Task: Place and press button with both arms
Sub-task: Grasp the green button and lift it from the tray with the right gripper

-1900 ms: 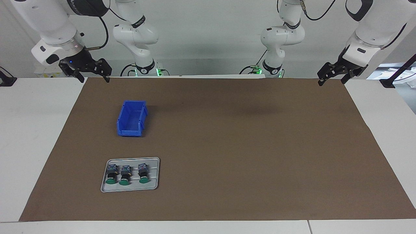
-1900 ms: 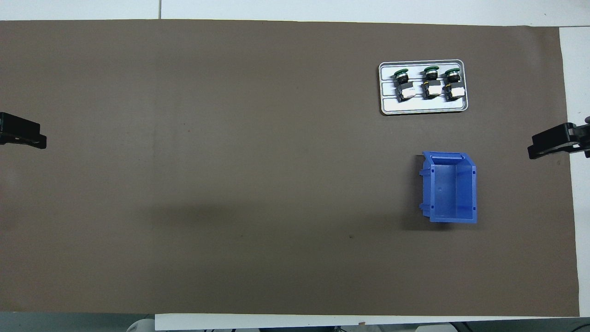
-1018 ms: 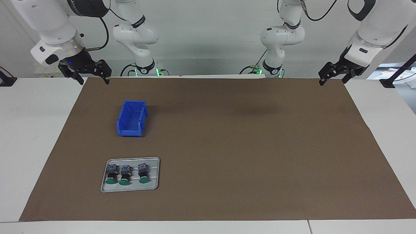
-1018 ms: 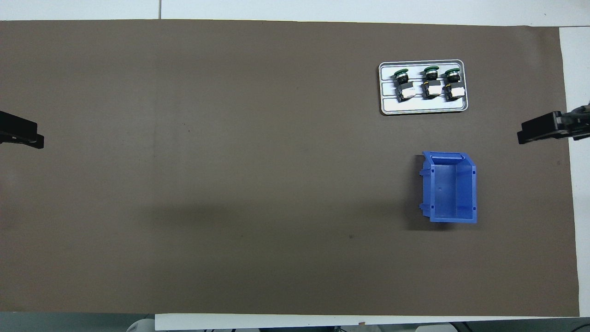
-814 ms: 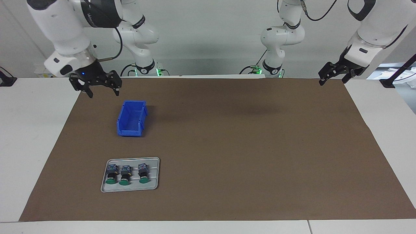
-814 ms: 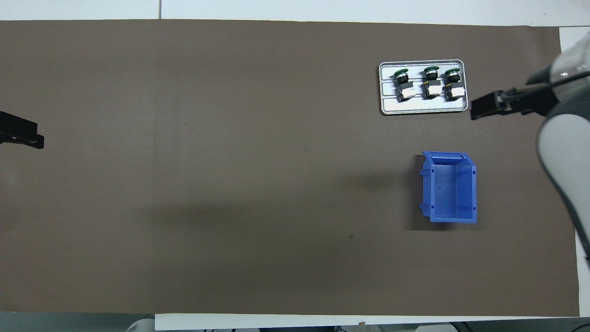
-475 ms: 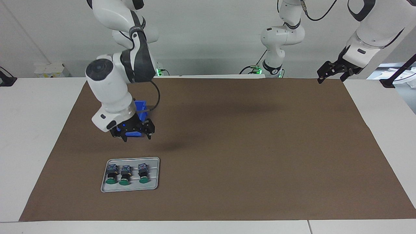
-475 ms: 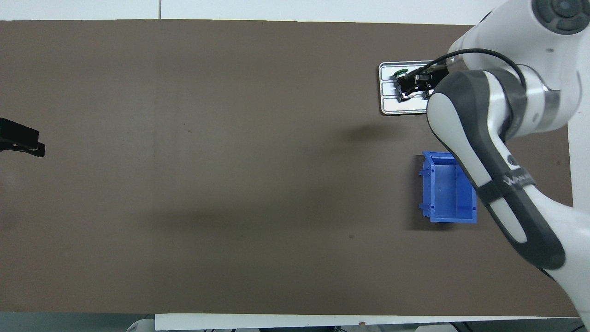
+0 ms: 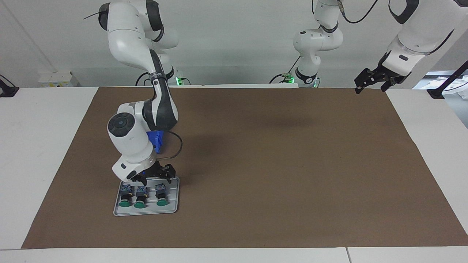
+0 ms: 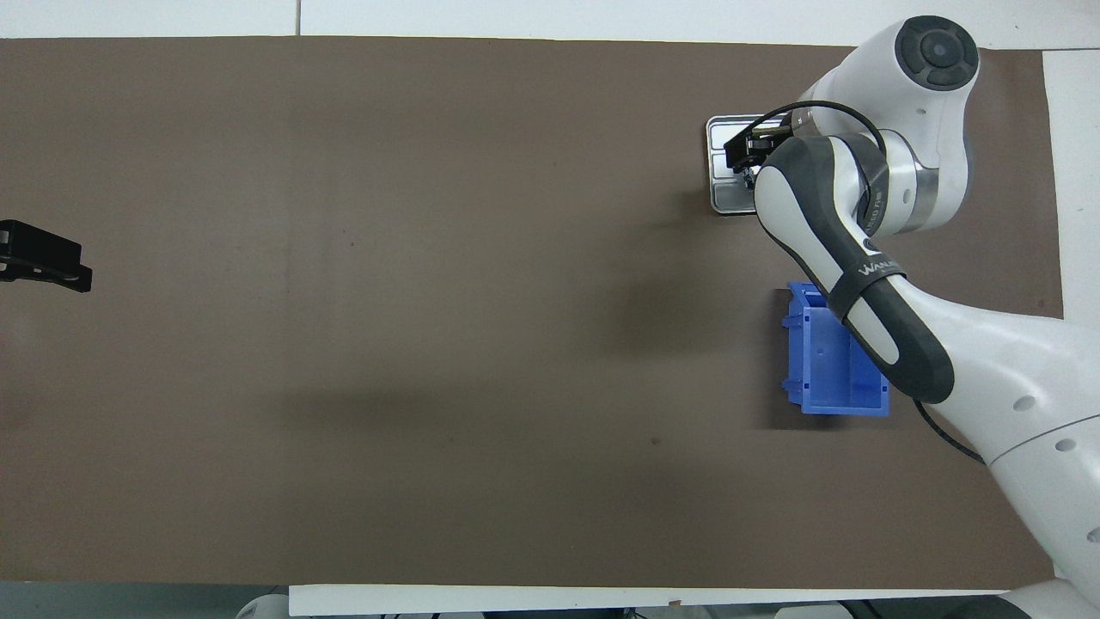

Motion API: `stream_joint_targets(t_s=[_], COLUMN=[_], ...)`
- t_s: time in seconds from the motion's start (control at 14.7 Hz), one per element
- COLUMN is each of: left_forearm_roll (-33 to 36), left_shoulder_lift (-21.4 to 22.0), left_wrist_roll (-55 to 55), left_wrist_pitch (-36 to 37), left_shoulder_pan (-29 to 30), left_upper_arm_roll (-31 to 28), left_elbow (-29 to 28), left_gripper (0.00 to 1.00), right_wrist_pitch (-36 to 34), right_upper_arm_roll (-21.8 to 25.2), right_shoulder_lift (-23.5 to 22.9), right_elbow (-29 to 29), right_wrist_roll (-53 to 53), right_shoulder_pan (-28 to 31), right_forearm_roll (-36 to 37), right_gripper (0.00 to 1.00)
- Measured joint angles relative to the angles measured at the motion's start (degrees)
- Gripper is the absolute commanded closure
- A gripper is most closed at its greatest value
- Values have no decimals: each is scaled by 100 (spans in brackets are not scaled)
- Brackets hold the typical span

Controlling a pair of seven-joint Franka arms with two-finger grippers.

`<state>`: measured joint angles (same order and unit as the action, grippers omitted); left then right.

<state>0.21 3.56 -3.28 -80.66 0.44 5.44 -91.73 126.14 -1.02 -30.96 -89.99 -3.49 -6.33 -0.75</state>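
Three green-capped buttons lie on their sides in a grey tray (image 9: 174, 210). They are one (image 9: 125, 197), a middle one (image 9: 140, 197) and one (image 9: 161, 195) toward the left arm's end. My right gripper (image 9: 156, 179) is open and empty, low over the robot-side edge of the tray, above the block bases of the middle button and the last-named one, touching nothing. In the overhead view the right gripper (image 10: 746, 151) and arm hide the buttons; only a tray corner (image 10: 718, 203) shows. My left gripper (image 9: 370, 87) is open and waits in the air over its own table end; it also shows in the overhead view (image 10: 45, 258).
A blue bin (image 10: 825, 378) stands nearer to the robots than the tray; the right arm partly covers the bin in the facing view (image 9: 156, 140). A brown mat (image 9: 278, 164) covers the table.
The right arm swung from its table end across the blue bin and came down over the tray of buttons. The left gripper only shifted slightly.
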Motion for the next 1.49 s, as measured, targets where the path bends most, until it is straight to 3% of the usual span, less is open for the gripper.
stream_joint_targets(t_s=[0.27,0.34,0.54,0.68,0.75,0.95,1.15,1.49], left_forearm_roll=[-2,-3,-3,-3,-3,-3,-3,-3], left_shoulder_lift=[0,0,0,0,0,0,0,8], left_wrist_roll=[2,1,3,5,5,6,5,-5], left_wrist_pitch=[20,20,27,28,25,0,-22,-7], left_shoulder_pan=[-16,-22,-26,-27,-27,-27,-24,-15], left_upper_arm_roll=[39,61,91,92,92,92,88,73], left_elbow=[-6,-6,-11,-13,-13,-13,-28,-69], left_gripper=[0,0,0,0,0,0,0,0], right_wrist_pitch=[327,337,338,332,324,18,-745,-2065], right_upper_arm_roll=[0,0,2,3,3,1,-28,-67], right_shoulder_lift=[-279,-317,-345,-345,-344,-318,-15,966], right_elbow=[-22,-22,-21,-22,-21,52,217,181], right_wrist_roll=[352,401,525,564,588,599,283,-2135], right_shoulder_pan=[0,0,1,2,2,-5,-195,-1297], right_forearm_roll=[1,3,97,230,252,268,264,256], right_gripper=[13,20,53,87,99,100,100,100])
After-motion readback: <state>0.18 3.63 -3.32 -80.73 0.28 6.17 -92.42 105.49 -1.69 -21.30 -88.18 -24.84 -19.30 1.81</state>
